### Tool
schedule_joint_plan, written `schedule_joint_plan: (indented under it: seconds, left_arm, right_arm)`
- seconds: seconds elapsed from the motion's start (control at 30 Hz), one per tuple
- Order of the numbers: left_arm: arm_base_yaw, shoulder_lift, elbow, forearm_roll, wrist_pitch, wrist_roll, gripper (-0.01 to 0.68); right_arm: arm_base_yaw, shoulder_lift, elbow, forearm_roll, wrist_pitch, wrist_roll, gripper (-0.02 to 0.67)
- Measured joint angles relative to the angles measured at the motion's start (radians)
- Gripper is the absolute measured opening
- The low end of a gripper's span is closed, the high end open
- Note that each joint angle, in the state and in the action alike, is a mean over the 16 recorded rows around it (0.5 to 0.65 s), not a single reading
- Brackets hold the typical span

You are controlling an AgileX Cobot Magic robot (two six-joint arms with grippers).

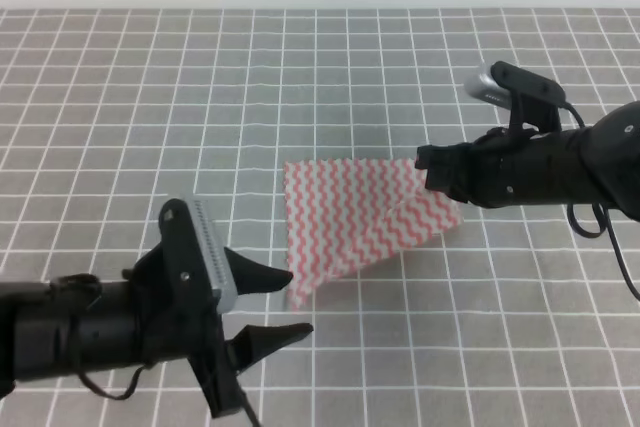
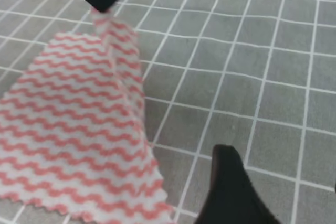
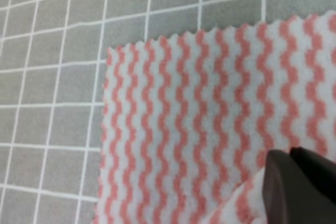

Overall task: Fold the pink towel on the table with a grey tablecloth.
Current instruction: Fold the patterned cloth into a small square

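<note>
Pink towel (image 1: 350, 217) partly folded, right jaws (image 1: 428, 169) pinching its corner, left jaws (image 1: 290, 302) agape.

Pink-and-white zigzag towel (image 1: 350, 222) (pinked edges); grey tablecloth (image 1: 120, 97), white grid.

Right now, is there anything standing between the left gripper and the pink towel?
Nothing visible does. The left gripper is open just beside the near left corner of the pink towel, with only bare grey tablecloth between them. The right gripper is at the towel's far right corner, away from that path.
</note>
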Motion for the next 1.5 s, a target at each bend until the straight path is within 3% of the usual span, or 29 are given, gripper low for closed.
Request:
schedule_joint_plan:
  seconds: [0.07, 0.5, 1.1, 1.5]
  left_arm:
    - [0.0, 0.021, -0.016, -0.003, 0.007, 0.024, 0.378]
    - [-0.007, 0.202, -0.109, -0.006, 0.005, 0.083, 0.399]
    - [-0.13, 0.29, -0.147, 0.001, -0.285, 0.172, 0.397]
    - [-0.145, 0.319, -0.244, -0.002, -0.343, 0.158, 0.398]
  right_arm:
    - [0.0, 0.001, -0.002, 0.001, -0.003, -0.002, -0.015]
    - [0.0, 0.002, -0.005, 0.003, -0.009, -0.004, -0.015]
    - [0.0, 0.002, -0.005, 0.002, -0.014, -0.004, -0.015]
    - [0.0, 0.003, -0.005, -0.002, -0.015, -0.004, -0.015]
